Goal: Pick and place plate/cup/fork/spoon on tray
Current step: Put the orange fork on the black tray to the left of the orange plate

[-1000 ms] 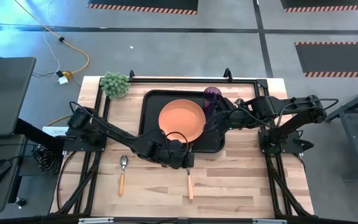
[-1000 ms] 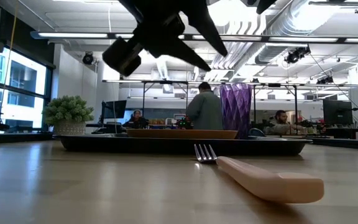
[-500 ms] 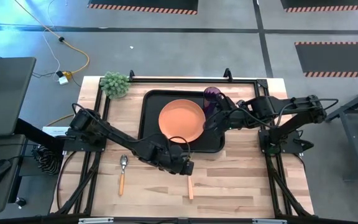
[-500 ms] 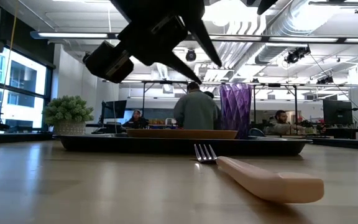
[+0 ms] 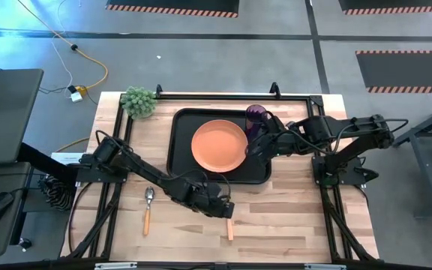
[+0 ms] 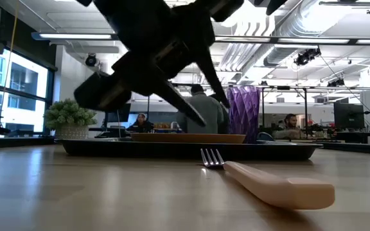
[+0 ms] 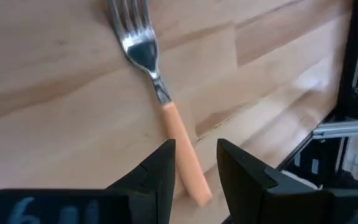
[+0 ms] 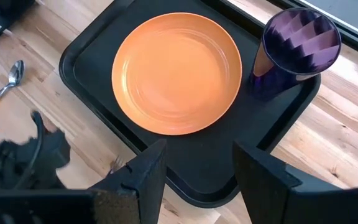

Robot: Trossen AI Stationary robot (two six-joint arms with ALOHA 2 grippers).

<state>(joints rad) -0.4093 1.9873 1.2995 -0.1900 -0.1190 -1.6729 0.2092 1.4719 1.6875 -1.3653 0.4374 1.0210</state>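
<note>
The fork (image 7: 166,112) lies flat on the wooden table in front of the tray's near edge, tines toward the tray; only its handle (image 5: 229,227) shows in the high view. My left gripper (image 7: 196,165) is open above the fork, one finger over each side of the handle, touching nothing. The orange plate (image 5: 219,145) and the purple cup (image 5: 256,117) stand on the black tray (image 5: 178,161). The spoon (image 5: 148,206) lies on the table to the left of the fork. My right gripper (image 8: 194,180) is open and empty above the tray's right part, near the cup.
A small potted plant (image 5: 139,101) stands at the table's far left corner. Black frame rails run along the table's left, right and far edges. Bare wood lies between the spoon and the fork and along the near edge.
My left gripper has gone from the tray's near edge toward the table's near edge and down toward the fork, tipping as it went. It now hangs over the fork's handle. The fork has stayed where it was.
</note>
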